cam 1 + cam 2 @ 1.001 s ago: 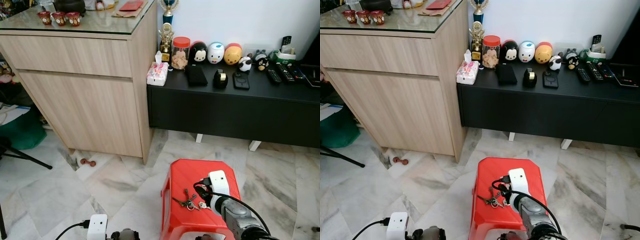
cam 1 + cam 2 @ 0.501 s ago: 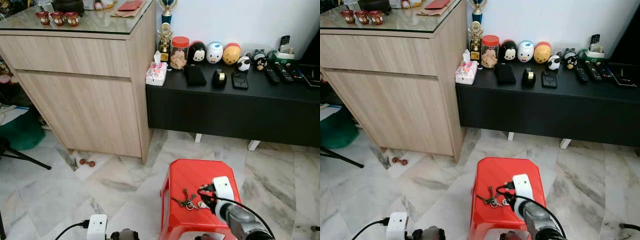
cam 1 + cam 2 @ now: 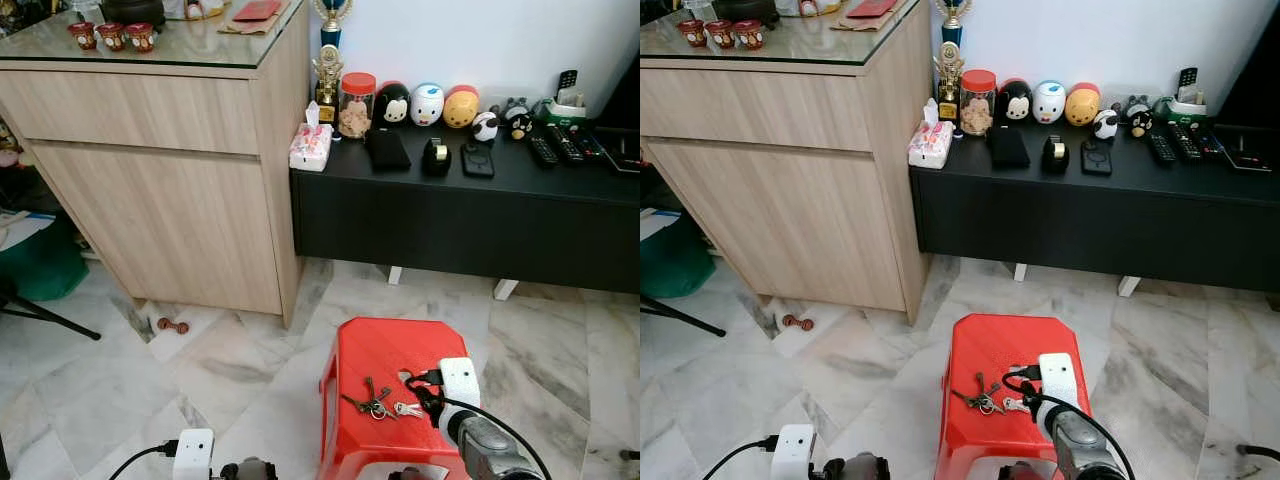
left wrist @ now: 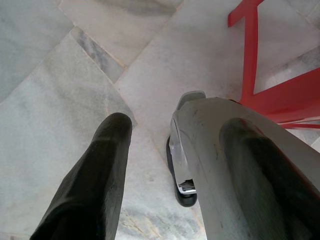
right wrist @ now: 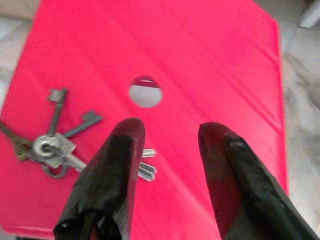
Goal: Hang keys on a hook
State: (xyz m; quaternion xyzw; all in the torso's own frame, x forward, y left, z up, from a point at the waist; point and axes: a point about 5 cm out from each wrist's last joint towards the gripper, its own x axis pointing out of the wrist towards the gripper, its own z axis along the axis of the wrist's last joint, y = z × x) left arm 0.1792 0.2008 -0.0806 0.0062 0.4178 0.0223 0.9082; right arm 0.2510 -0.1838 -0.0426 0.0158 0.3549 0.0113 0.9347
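A red stool [image 3: 385, 360] stands on the marble floor [image 3: 110, 370] in front of a black cabinet [image 3: 470, 205] and a wooden sideboard [image 3: 160, 180]. The keys [image 3: 374, 403] lie in a bunch on the stool's seat, toward its near left part, beside the small round hole [image 5: 145, 91] in the seat. The right gripper [image 5: 167, 137] hovers just above the seat next to the keys, fingers [image 5: 117, 170] spread apart with nothing between them. The left gripper [image 4: 160, 165] hangs low beside the stool's leg above the floor, its fingers also apart.
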